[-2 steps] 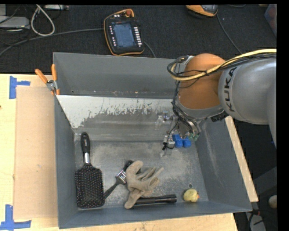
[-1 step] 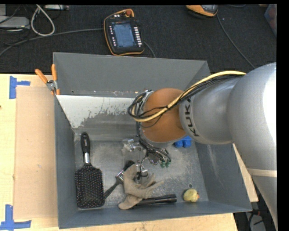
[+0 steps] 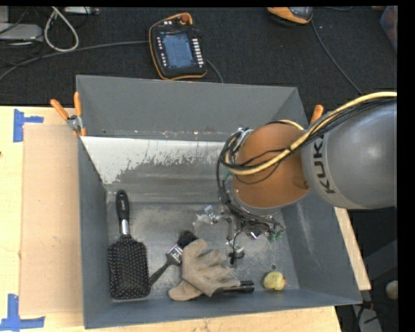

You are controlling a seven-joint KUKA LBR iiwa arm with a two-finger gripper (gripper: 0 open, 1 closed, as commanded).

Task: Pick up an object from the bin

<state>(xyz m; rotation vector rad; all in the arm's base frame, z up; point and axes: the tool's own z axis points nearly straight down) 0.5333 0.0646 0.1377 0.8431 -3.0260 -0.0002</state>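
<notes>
Gripper hung low at the right edge of the beige work glove, couldn't tell if open or closed. Looked like the approach step; next it'd need to pinch a fold.

A black-and-orange handheld pendant with a lit screen lies on the dark floor. A looped white cable lies left of it, and an orange-edged device sits well to its right.

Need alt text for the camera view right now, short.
The robot's gripper hangs over the right edge of a crumpled beige work glove in the grey metal bin. A black paddle hairbrush lies to its left, a small yellow lump to its right.
</notes>
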